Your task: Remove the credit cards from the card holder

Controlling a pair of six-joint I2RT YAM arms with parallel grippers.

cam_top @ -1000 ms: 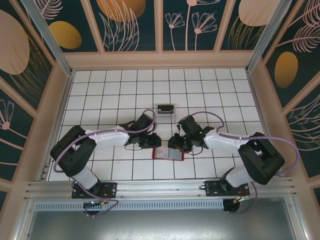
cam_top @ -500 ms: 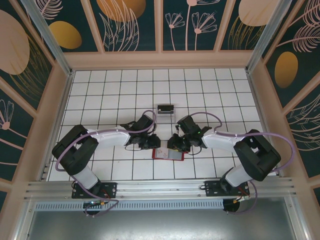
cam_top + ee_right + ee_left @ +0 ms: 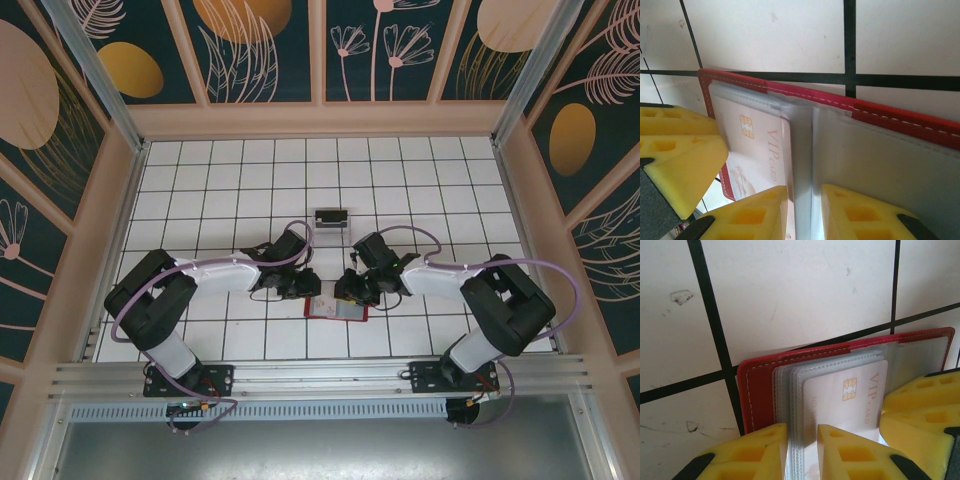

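The red card holder (image 3: 338, 309) lies open on the white tiles between the two arms. In the left wrist view its red cover (image 3: 757, 385) frames a stack of clear sleeves, and a pale credit card (image 3: 845, 390) printed "VIP CARD" sits in the top sleeve. My left gripper (image 3: 802, 432) is part open over the edge of that sleeve stack. My right gripper (image 3: 804, 192) is part open around an upright clear sleeve fold of the holder (image 3: 890, 115), with the same card (image 3: 757, 145) just to its left. Seen from above, the left gripper (image 3: 306, 290) and right gripper (image 3: 347, 290) meet over the holder.
A clear plastic box (image 3: 331, 222) stands a tile or two behind the holder. The other arm's yellow fingers (image 3: 920, 405) crowd the holder's right side. Raised walls (image 3: 120, 200) edge the table on three sides.
The right gripper's jaws have narrowed a little onto the sleeve, and the right arm's elbow has shifted slightly left. The left arm and the holder have stayed put.
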